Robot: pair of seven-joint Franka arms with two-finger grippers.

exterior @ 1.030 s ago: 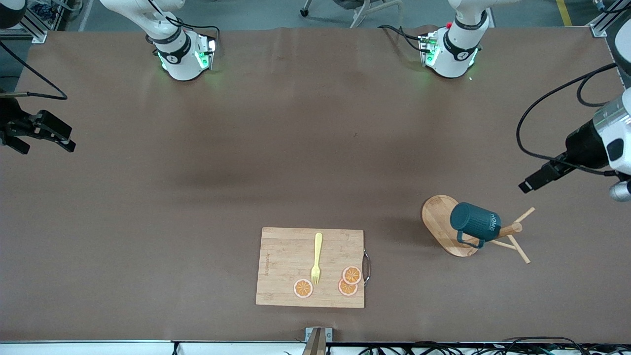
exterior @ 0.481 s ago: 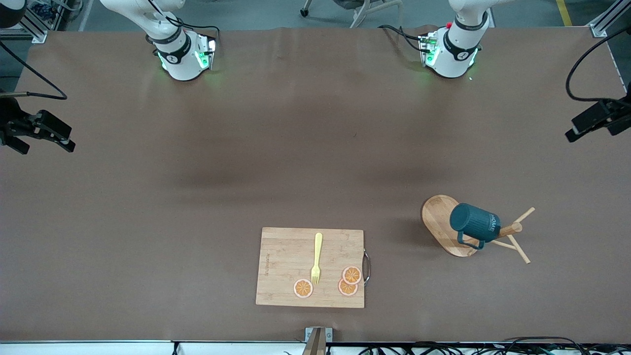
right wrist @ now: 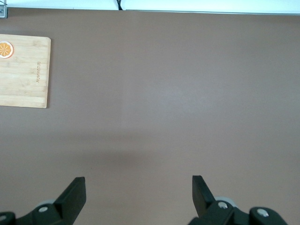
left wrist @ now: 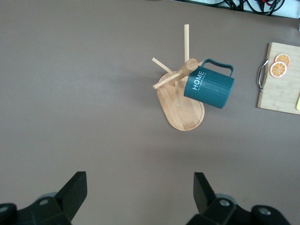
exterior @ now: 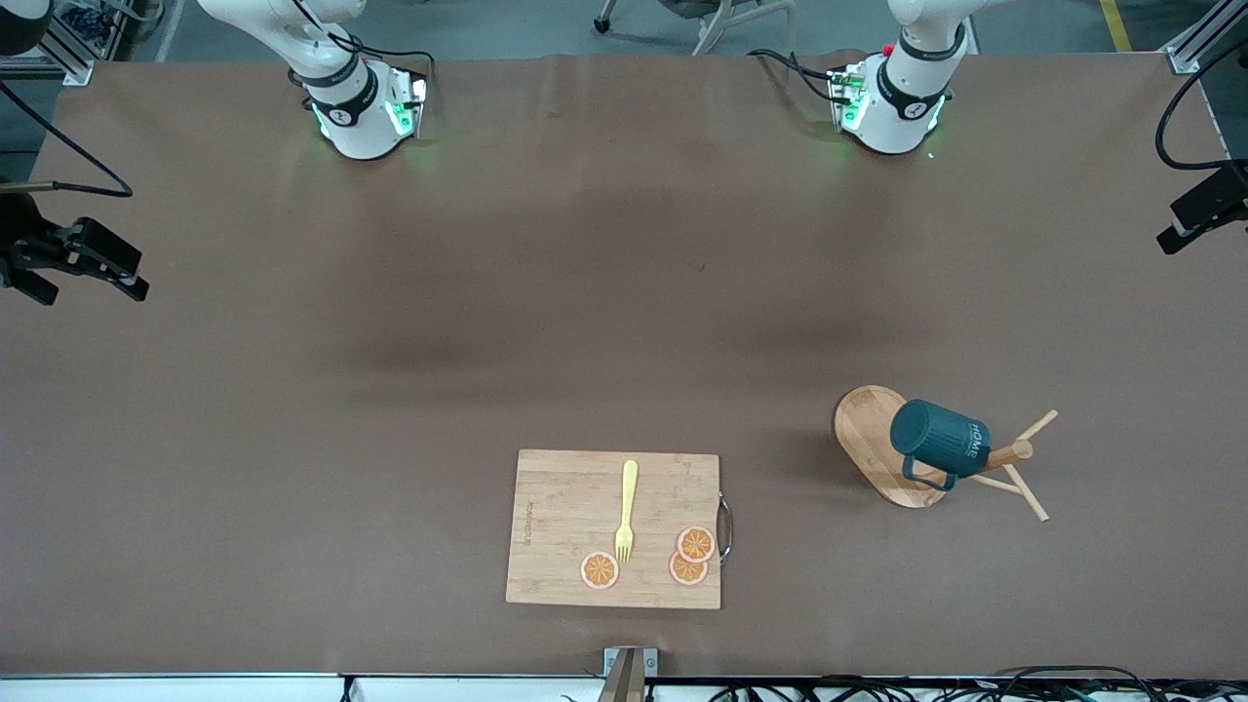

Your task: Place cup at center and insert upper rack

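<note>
Bamboo and brown paper fill the front view: the mug tree (exterior: 892,448) stands toward the left arm's end of the table, with the dark teal cup (exterior: 939,440) hung by its handle on 1 of its pegs, well apart from the middle of the table (exterior: 624,292). Over the last second the left gripper (exterior: 1201,210) has drawn up and away from the air over the mug tree to the view's edge, while cup, tree and the cutting board (exterior: 556,531) with its yellow fork (exterior: 627,509) and 3 orange slices (exterior: 694,544) have not shifted. My reading is that the arm has pulled back without taking the cup, so the cup is not at centre now. The right gripper (exterior: 93,258) waits over the right arm's end of the table, unmoved. In the left wrist view, the left gripper's 2 fingers (left wrist: 75,190) stand wide apart with nothing between them, high above bare table, the cup and tree visible farther off. In the right wrist view, the right gripper's fingers (right wrist: 75,192) are likewise spread wide on nothing, over bare table, with a corner of the cutting board showing.
</note>
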